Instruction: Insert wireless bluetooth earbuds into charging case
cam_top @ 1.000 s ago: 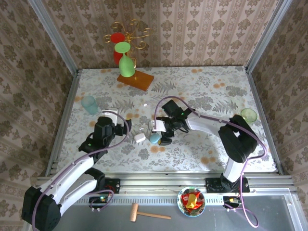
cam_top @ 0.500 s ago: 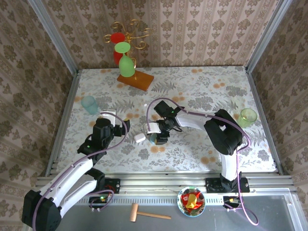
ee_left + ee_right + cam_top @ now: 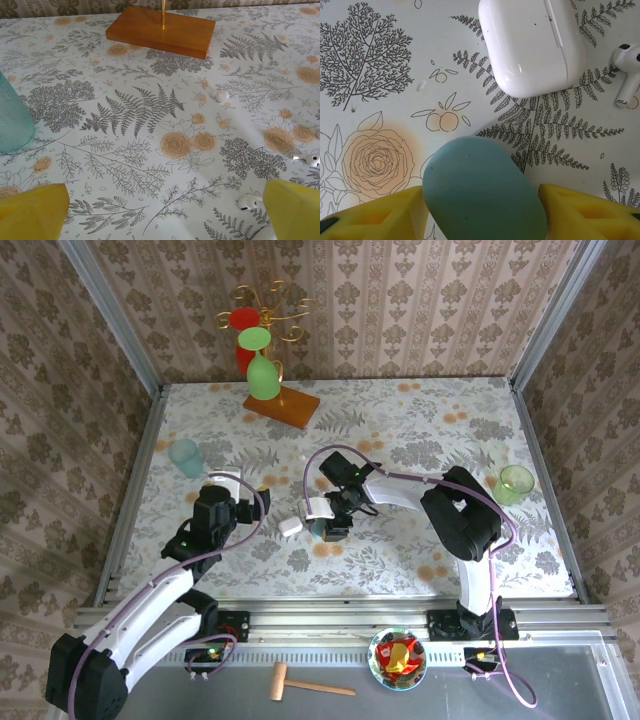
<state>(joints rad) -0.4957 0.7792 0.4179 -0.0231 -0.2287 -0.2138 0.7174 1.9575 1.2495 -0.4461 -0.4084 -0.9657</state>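
Right claw [image 3: 482, 216] is done lowering and is now closing around the blue case [image 3: 480, 187], mid-surface [image 3: 420, 430], just beside the white case [image 3: 530, 45]. Left claw [image 3: 164, 209] is hanging spread, empty. Earbuds [image 3: 247, 201] are lying loose, none seated yet.

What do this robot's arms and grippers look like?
The left arm and right arm are white links with black joints, each carrying a pale purple cable. The left gripper and right gripper have bright yellow fingers.
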